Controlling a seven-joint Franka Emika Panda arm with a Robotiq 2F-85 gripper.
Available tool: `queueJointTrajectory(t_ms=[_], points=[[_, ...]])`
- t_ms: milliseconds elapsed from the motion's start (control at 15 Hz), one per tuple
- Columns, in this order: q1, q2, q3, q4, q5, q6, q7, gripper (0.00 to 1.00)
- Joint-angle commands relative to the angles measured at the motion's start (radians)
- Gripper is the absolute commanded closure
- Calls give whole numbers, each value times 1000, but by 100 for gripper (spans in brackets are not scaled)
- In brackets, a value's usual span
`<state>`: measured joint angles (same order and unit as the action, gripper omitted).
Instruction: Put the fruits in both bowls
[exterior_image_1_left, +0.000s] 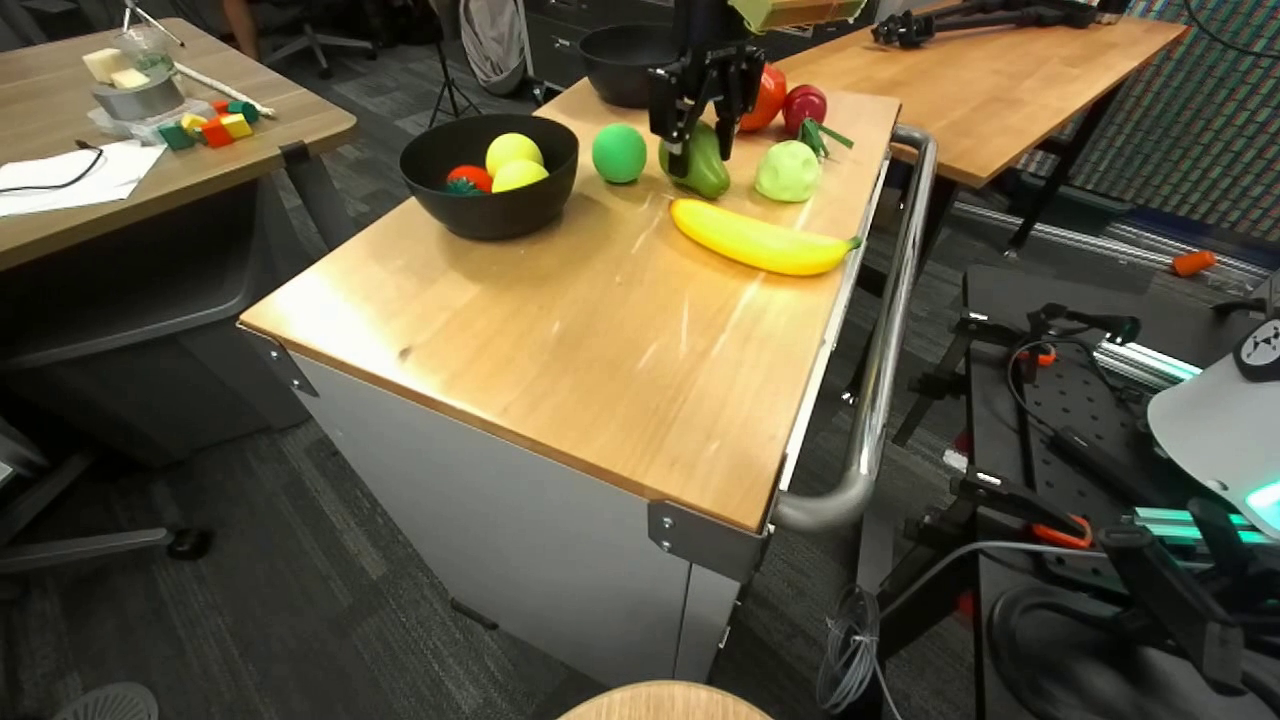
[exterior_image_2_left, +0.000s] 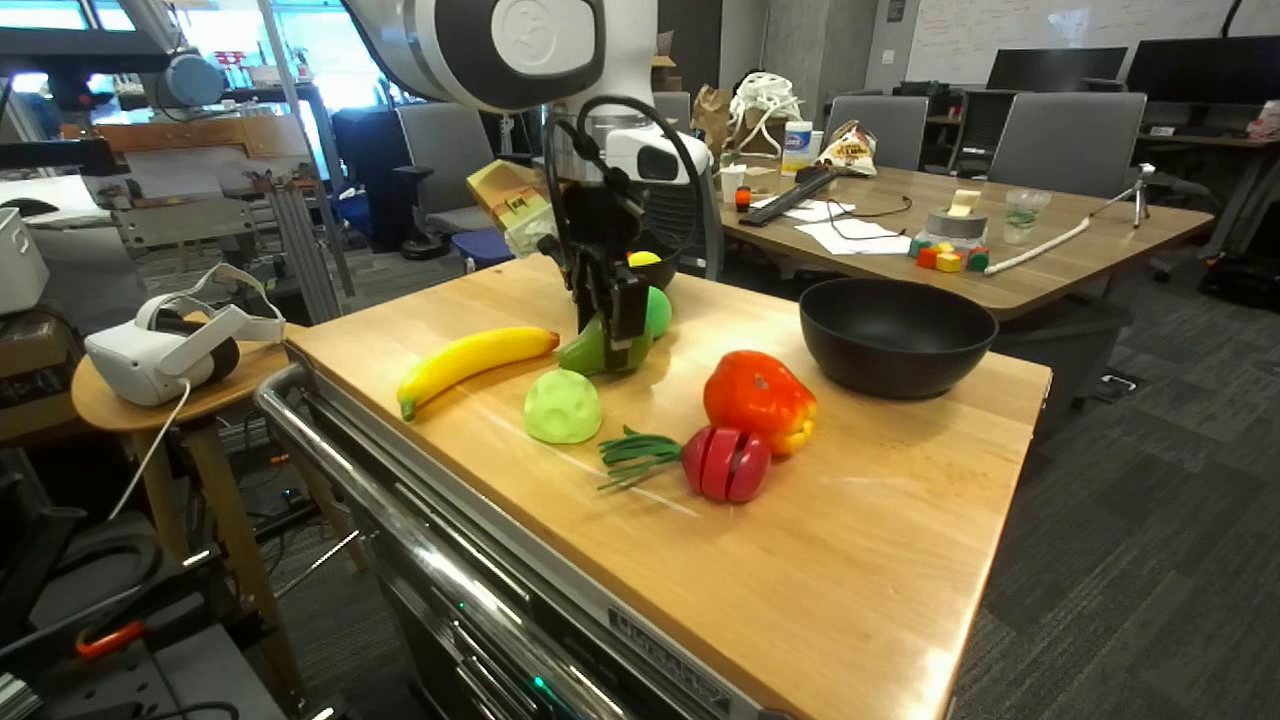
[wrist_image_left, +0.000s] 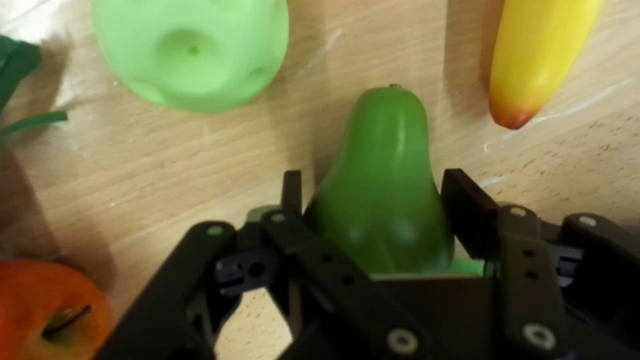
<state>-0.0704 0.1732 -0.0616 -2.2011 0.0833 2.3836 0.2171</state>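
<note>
- Green pear (wrist_image_left: 392, 145) lying on its side on the wooden bench (exterior_image_1_left: 600, 340); the black pincer (wrist_image_left: 372, 182) straddles it closely; whether it pinches, I cannot tell;
- near the pear, a green ball (exterior_image_1_left: 620, 153) and a pale-green dimpled ball (exterior_image_2_left: 563, 407); a banana (exterior_image_1_left: 765, 240), its stem near the edge by the metal handle (exterior_image_1_left: 897, 300);
- an orange-red pepper (exterior_image_2_left: 755, 395) beside a red onion (exterior_image_2_left: 722, 463);
- near the edge opposite the handle, a black bowl (exterior_image_1_left: 490, 215) holding two yellow balls (exterior_image_1_left: 513, 152) and a red-and-green fruit (exterior_image_1_left: 470, 178); a second black bowl (exterior_image_2_left: 890, 368) near that edge's corner.
</note>
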Motion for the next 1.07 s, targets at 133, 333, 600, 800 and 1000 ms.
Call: queueJointTrajectory(t_ms=[133,333,600,800,1000], points=[[10,-36,-24,101,-45,76,40,56],[10,-33,-62,180,-197,124,105,56],[-6,55,-116,306,-315,177,201,56],[-9,142,-150,383,-314,221,233,56],[-7,236,-189,463,-303,215,248,56]])
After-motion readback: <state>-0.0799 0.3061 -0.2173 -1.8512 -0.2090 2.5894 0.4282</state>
